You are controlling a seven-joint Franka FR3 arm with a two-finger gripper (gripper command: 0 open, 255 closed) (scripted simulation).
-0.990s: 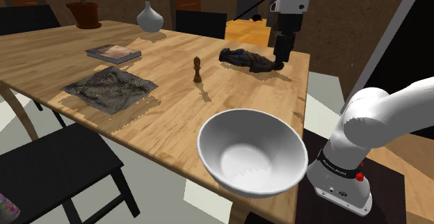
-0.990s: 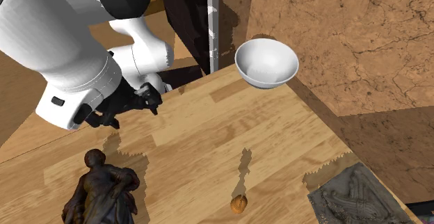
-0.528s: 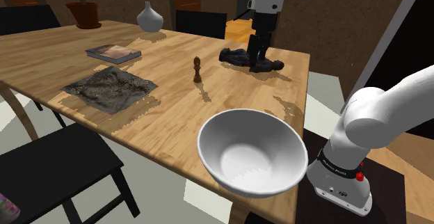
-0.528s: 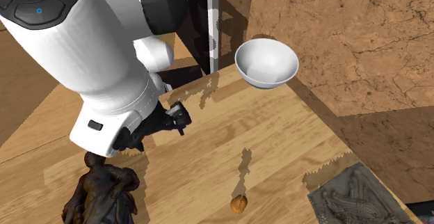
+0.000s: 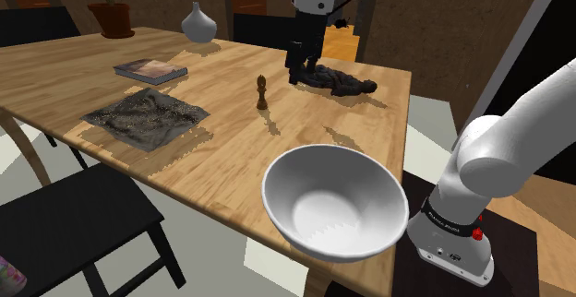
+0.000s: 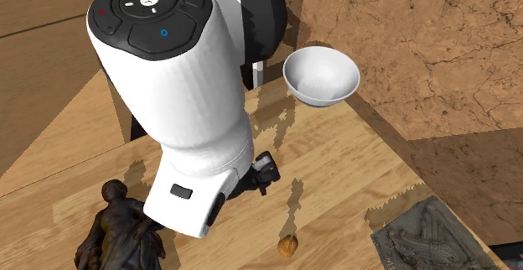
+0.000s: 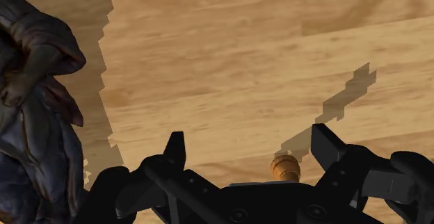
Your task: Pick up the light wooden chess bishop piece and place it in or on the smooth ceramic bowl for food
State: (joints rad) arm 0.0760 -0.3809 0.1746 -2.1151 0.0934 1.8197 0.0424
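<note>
bench [image 5: 55,74]: light wood, visible grain, satin finish. bowl [image 5: 334,203]: white, smooth, slightly glossy. bishop [image 5: 262,93]: brown turned wood, smooth. figurine [image 5: 337,80]: dark, bronze-like, rough folds. mat [image 5: 145,115]: grey, coarse relief surface. hand [image 7: 249,142]: black, matt. arm shell [image 6: 184,101]: white, smooth.

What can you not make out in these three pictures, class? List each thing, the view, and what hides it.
- Chess bishop: in the wrist view, its upper part is hidden behind the open gripper.
- Dark figurine: in the second exterior view, cut off by the bottom edge and partly covered by the arm.
- Book: in the shoulder view, the cover is too small to read.
</note>
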